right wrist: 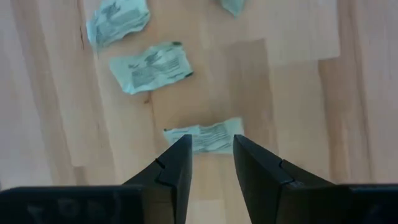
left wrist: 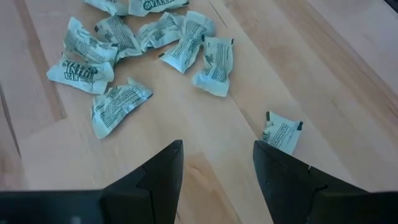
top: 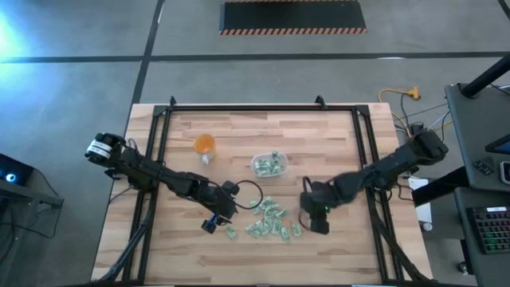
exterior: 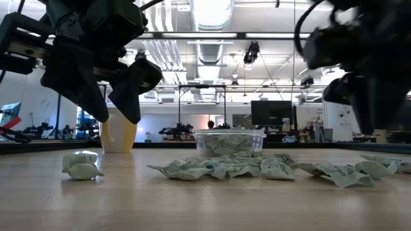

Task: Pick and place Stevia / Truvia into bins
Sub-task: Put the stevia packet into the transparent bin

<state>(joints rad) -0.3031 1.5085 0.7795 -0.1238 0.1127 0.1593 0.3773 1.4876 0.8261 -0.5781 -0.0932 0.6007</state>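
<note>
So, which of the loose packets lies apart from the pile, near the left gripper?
The single packet beside the left gripper, whose fingers are open. It lies alone on bare wood, while the other packets cluster together to its right.

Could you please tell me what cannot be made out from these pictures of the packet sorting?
- Count of packets inside the clear tub: too small in the high view, blurred through its wall in the low view.
- Small print on the loose packets: too fine to read in the left wrist view.
- Whether the right pincer touches the packet beneath: its fingers hide part of it.
- Left pincer: open, empty.
</note>
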